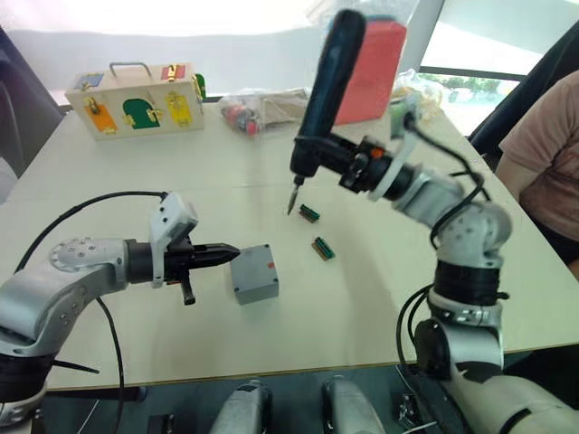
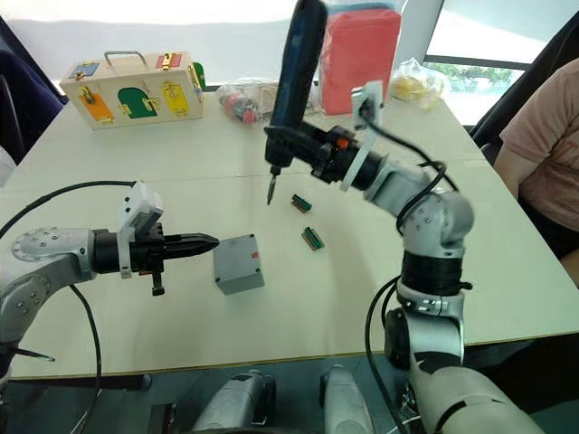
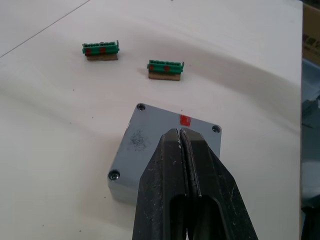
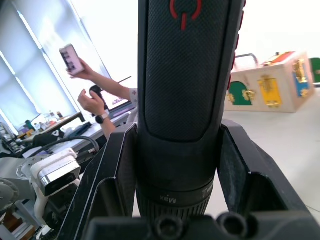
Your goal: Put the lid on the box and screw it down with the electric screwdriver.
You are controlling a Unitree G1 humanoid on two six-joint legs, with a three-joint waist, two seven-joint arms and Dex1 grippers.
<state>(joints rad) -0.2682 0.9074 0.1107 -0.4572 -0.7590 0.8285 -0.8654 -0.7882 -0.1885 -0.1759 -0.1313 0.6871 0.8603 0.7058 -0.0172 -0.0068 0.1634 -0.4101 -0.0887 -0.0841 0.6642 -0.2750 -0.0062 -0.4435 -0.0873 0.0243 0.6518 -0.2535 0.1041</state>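
The right gripper [image 2: 298,149] clasped the screwdriver [image 2: 291,86] above the table; the left gripper [image 1: 226,253] (fingers pressed together) hovered beside the lidded box [image 1: 254,274]

Lid [image 3: 160,131] seated on grey box [image 1: 254,274], red mark at one edge, apparently flush. Black screwdriver [image 1: 327,89] airborne, bit down.
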